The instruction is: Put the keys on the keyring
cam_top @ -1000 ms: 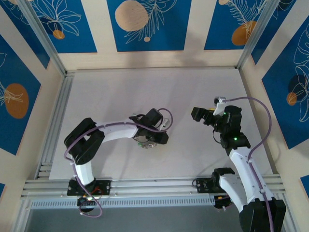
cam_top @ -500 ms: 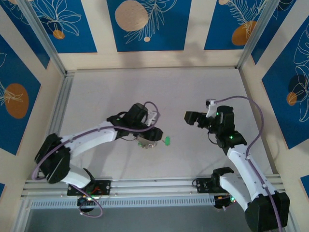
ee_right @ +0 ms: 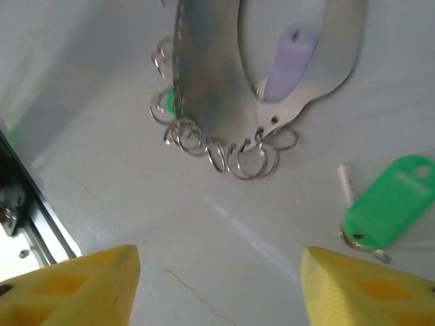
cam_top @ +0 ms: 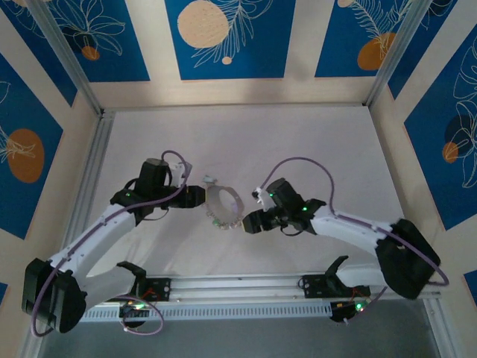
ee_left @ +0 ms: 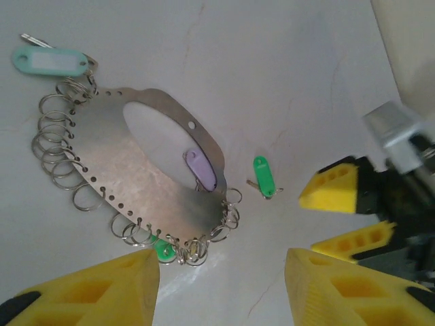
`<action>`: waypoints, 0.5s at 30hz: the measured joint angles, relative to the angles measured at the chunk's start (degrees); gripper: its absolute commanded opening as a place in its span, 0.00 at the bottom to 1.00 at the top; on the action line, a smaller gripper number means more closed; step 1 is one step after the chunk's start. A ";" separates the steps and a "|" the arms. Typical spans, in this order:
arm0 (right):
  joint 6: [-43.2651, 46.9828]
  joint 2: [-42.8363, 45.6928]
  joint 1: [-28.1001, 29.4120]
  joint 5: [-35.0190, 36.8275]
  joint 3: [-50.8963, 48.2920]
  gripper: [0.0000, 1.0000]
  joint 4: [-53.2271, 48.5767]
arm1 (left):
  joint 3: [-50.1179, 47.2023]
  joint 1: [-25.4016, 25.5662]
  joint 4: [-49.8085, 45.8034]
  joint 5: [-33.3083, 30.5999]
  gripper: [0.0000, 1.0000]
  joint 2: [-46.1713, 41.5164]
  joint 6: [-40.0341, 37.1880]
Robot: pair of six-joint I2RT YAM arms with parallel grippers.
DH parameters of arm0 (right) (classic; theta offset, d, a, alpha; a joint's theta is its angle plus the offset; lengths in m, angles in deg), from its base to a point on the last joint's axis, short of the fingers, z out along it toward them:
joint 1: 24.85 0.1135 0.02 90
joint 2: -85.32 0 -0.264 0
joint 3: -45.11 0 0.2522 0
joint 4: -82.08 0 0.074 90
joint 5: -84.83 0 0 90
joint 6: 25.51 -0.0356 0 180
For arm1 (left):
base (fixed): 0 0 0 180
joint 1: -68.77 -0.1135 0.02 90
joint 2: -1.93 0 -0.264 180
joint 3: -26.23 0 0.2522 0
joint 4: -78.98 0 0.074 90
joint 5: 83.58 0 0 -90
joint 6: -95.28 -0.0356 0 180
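Observation:
The keyring (cam_top: 215,209) is a flat silvery oval plate (ee_left: 136,170) with a hole and several small split rings along its edge, lying on the table. A pale teal-tagged key (ee_left: 51,61) hangs on its far end. A purple tag (ee_left: 201,170) lies in the hole, and a green tag (ee_left: 163,250) peeks from under the rim. One loose green-tagged key (ee_right: 391,202) lies beside the plate (ee_right: 204,61). My left gripper (ee_left: 221,292) is open just left of the plate (cam_top: 198,196). My right gripper (ee_right: 221,272) is open on its right (cam_top: 247,223), near the loose key (ee_left: 264,178).
The white table (cam_top: 298,142) has aluminium rails along its left and near edges (cam_top: 246,287). Patterned blue walls close in the back and sides. A thin crack runs across the surface near both grippers (ee_right: 197,295).
My left arm has drawn back to the left, off the plate, and its jaws have opened. My right arm has swung in from the right and lowered beside the plate and the loose green key.

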 measured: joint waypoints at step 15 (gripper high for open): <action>0.17 -11.04 6.14 2.67 8.98 0.53 2.05 | -7.43 -2.10 5.22 2.43 0.52 -3.28 0.02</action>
